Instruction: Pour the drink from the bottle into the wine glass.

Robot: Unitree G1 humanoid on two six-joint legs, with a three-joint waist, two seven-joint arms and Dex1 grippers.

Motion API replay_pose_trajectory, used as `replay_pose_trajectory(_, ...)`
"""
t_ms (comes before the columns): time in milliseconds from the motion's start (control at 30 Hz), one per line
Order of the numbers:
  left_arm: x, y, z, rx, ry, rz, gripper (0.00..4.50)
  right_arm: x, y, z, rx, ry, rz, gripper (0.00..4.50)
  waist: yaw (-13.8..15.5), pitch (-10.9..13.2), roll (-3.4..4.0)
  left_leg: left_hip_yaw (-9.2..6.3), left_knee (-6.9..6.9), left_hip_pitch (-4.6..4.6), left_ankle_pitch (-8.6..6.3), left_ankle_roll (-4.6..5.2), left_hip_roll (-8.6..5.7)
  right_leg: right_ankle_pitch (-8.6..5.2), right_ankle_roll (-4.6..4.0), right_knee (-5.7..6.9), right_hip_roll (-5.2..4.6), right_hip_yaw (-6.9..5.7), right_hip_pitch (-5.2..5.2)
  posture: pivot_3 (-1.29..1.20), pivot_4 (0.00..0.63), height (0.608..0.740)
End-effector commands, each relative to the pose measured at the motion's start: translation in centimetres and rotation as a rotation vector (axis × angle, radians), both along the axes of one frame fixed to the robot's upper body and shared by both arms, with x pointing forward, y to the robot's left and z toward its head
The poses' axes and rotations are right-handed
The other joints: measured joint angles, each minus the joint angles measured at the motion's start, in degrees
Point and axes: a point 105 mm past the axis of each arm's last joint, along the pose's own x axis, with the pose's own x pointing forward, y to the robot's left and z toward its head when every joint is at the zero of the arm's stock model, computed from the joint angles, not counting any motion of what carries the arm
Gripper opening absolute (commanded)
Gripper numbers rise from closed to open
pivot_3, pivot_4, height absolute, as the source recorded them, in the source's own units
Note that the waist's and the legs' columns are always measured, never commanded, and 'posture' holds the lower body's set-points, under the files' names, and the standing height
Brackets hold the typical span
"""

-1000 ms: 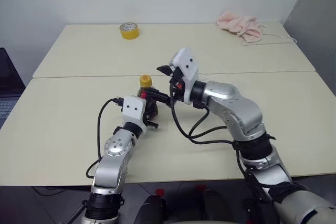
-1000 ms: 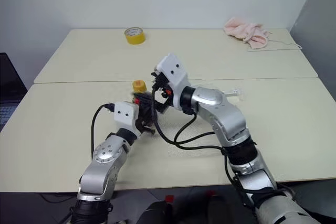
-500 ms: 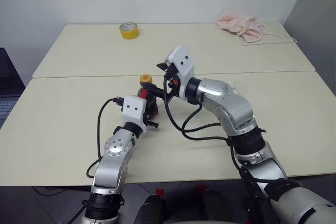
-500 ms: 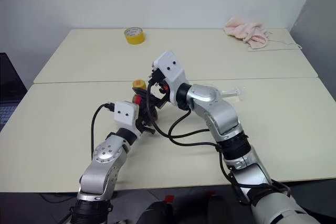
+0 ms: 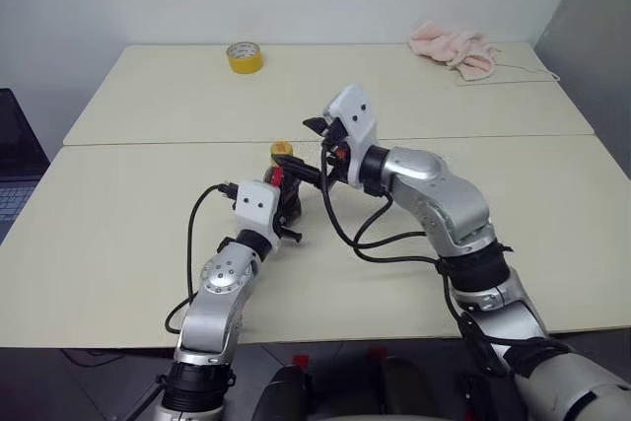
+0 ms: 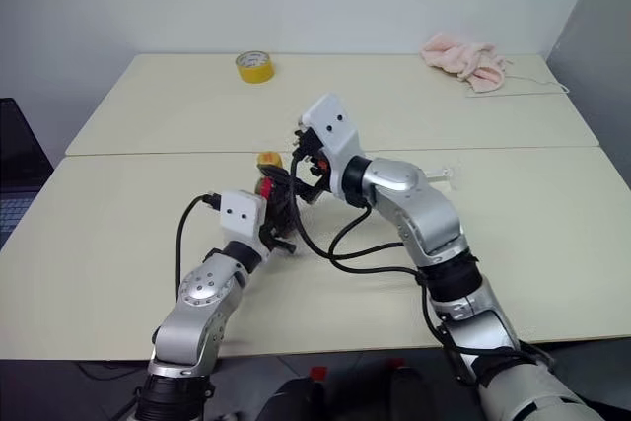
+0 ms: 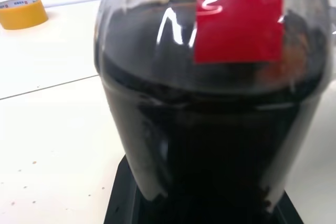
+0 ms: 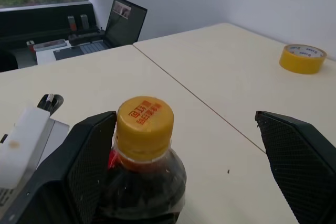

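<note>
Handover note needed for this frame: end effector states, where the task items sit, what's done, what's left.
Left end effector: shut on the bottle, holding its body upright on the table.
Right end effector: open, fingers on either side of the yellow cap, one finger right beside it, the other well clear.
Drink: in the bottle.
Wine glass: seems to lie on its side behind the right arm.
Done: bottle grasped.
Left: unscrew cap, pour.

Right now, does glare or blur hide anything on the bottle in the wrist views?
Left wrist view: the bottle looms soft, white glare streaks crossing its red label. Right wrist view: the yellow cap is sharp, print legible; the tape roll slightly soft.
</note>
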Motion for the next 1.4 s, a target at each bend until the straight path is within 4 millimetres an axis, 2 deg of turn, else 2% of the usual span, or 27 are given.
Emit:
replay_pose_trajectory(33, -0.1, 0.4, 2.5, -0.007, -0.103, 0.013, 0.75, 1.3, -2.5, 0.4, -0.004, -0.020, -0.110, 4.50, 0.0, 0.0, 0.00, 0.00, 0.00, 0.00, 0.00, 0.00, 0.00, 0.00, 0.00, 0.00, 0.00, 0.00, 0.00, 0.00, 0.150, 0.740)
replay_pose_trajectory(233, -0.1, 0.4, 2.5, -0.007, -0.104, 0.013, 0.75, 2.5, -4.9, 0.7, -0.003, -0.030, -0.201, 4.50, 0.0, 0.0, 0.00, 0.03, -0.01, 0.00, 0.00, 0.00, 0.00, 0.00, 0.00, -0.01, 0.00, 0.01, 0.00, 0.00, 0.150, 0.740)
replay_pose_trajectory(300, -0.1, 0.4, 2.5, -0.007, -0.104, 0.014, 0.74, 2.3, -5.0, 0.6, -0.014, -0.025, -0.180, 4.50, 0.0, 0.0, 0.00, 0.03, -0.01, 0.00, 0.00, 0.00, 0.00, 0.00, 0.00, -0.01, 0.00, 0.01, 0.01, 0.00, 0.150, 0.740)
replay_pose_trajectory(467, -0.1, 0.4, 2.5, -0.007, -0.103, 0.014, 0.74, -0.7, -3.1, 0.7, -0.017, 0.004, 0.016, 4.50, 0.0, 0.0, 0.00, 0.03, -0.02, -0.01, 0.00, 0.00, 0.00, 0.00, 0.00, -0.02, 0.00, 0.01, 0.01, 0.00, 0.150, 0.740)
replay_pose_trajectory(600, -0.1, 0.4, 2.5, -0.006, -0.101, 0.013, 0.74, -2.2, -0.3, 1.7, 0.024, -0.007, 0.084, 4.50, 0.0, 0.0, 0.00, 0.02, -0.02, 0.00, 0.00, 0.00, 0.03, 0.00, 0.00, -0.02, 0.02, 0.00, 0.00, 0.00, 0.150, 0.740)
replay_pose_trajectory(800, -0.1, 0.4, 2.4, -0.005, -0.100, 0.011, 0.74, -1.7, 1.6, 2.0, 0.047, -0.028, 0.056, 4.50, 0.2, 0.0, 0.00, 0.00, 0.03, -0.01, 0.00, 0.00, -0.03, 0.00, 0.00, -0.02, -0.02, 0.01, 0.01, 0.00, 0.150, 0.740)
replay_pose_trajectory(1000, -0.1, 0.5, 2.5, -0.002, -0.102, 0.011, 0.74, -0.9, 2.5, 2.3, 0.058, -0.054, 0.018, 4.50, 0.1, 0.0, 0.00, 0.00, 0.02, 0.00, 0.00, 0.00, -0.02, 0.00, 0.00, -0.01, -0.01, 0.00, 0.01, 0.00, 0.150, 0.740)
replay_pose_trajectory(1400, -0.1, 0.4, 2.4, -0.004, -0.101, 0.009, 0.74, 0.0, 1.7, 1.7, 0.021, -0.074, -0.028, 4.50, 0.0, 0.0, 0.00, 0.00, 0.01, 0.00, 0.00, 0.00, -0.01, 0.00, 0.00, 0.00, -0.01, 0.00, 0.00, 0.00, 0.150, 0.740)
